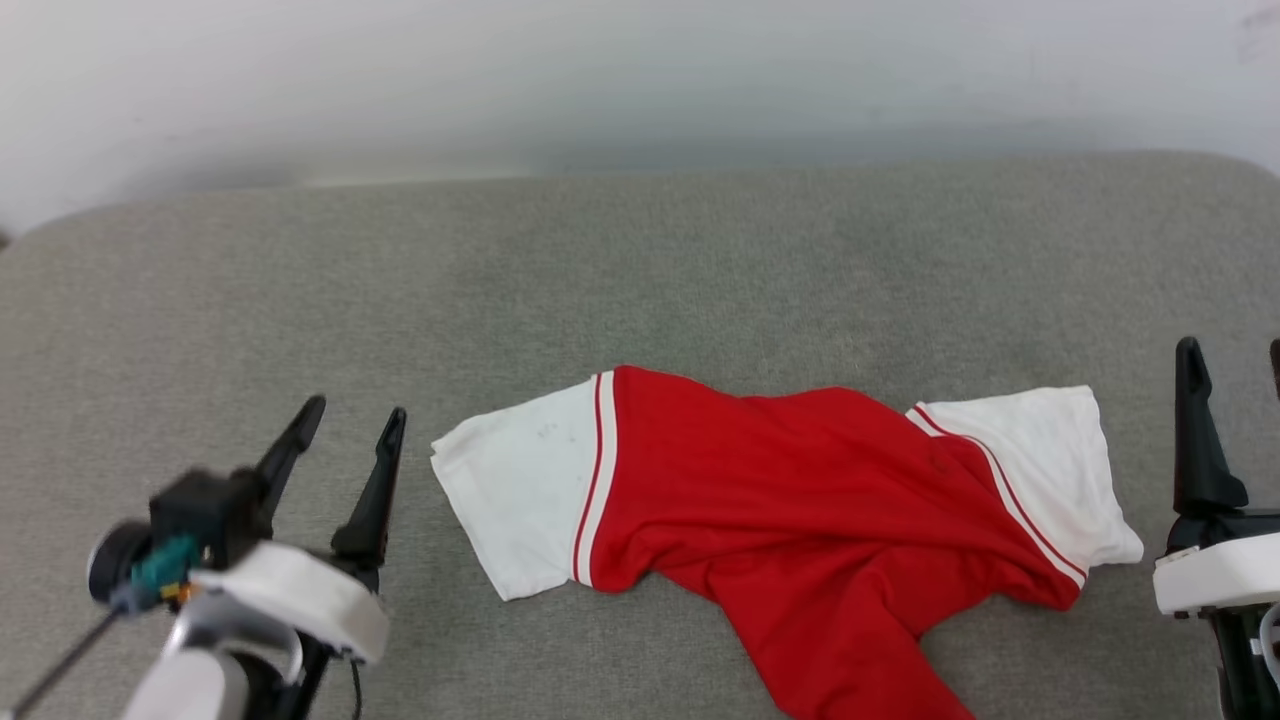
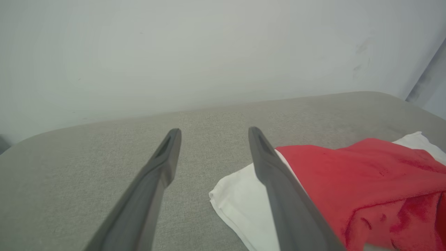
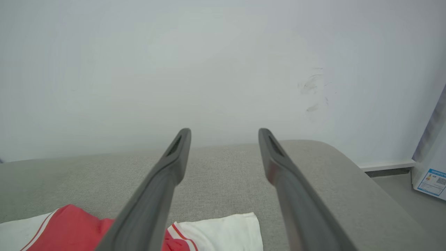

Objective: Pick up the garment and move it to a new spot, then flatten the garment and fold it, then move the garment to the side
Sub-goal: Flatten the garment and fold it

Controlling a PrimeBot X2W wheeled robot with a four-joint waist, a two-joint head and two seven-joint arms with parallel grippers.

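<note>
Left gripper (image 1: 356,410): nearest the head camera, at the lower left. Its fingers (image 2: 153,181) stand wide apart, holding nothing and touching nothing.
Left arm: the pale forearm rises from the lower left corner. The wrist is tilted, so the fingers point toward the wall and lean a little to the right. In the left wrist view, mostly bare cushion lies between the fingers and the near sleeve sits behind the right-hand one.
Wall (image 1: 640,80): plain and pale behind the cushion, with a few dark scuffs visible in the right wrist view.
Cushion (image 1: 640,280): a grey woven surface with rounded far corners that carries the shirt.
Shirt (image 1: 800,480): lies crumpled on the cushion, front and a little right of centre, between the two grippers. The red body is twisted and runs off the bottom edge of the head view. One white sleeve is spread flat toward the left gripper. The other white sleeve lies close to the right gripper. Red and white stripes edge both sleeve seams.
Right gripper (image 1: 1232,348): at the right edge, upright, with its fingers spread wide and nothing between them. It is clear of the shirt, with a white sleeve below and to the left in its own wrist view.
Box (image 3: 432,174): white with a blue label, on the floor past the cushion's right end.
</note>
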